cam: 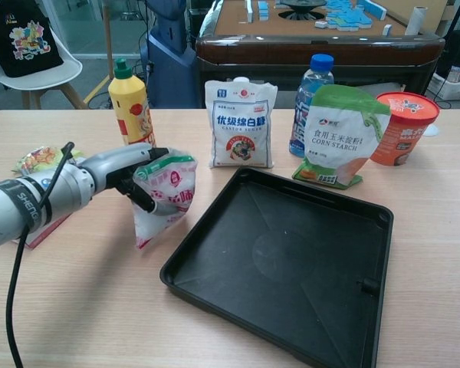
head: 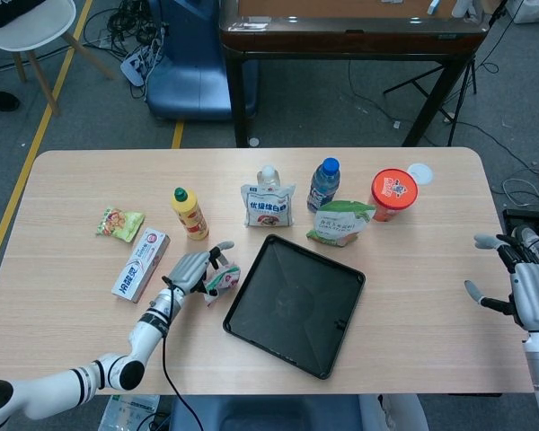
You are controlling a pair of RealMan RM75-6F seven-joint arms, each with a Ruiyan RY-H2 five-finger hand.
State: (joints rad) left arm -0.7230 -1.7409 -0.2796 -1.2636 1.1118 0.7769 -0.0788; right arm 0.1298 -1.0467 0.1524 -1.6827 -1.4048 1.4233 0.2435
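Left hand (cam: 126, 172) clamped on a small white and pink pouch (cam: 165, 195), held upright just left of the black tray (cam: 291, 261), its lower end at the wooden table (head: 413, 296). Right hand (head: 525, 278) at the table's right edge, well apart from everything, fingers spread and holding nothing. Behind the tray, from left to right: yellow squeeze bottle (cam: 130, 103) with a green cap, white sugar bag (cam: 241, 123), blue-capped water bottle (cam: 310, 96), green and white corn starch bag (cam: 337, 138) leaning in front of that bottle, red cup (cam: 402, 126) with a sealed lid. Near the cup in the head view, a small white disc (head: 420, 173) flat on the table. Left of the hand, a toothpaste box (head: 140, 265) lying flat, and beyond it a small yellow-green snack packet (head: 119, 224).
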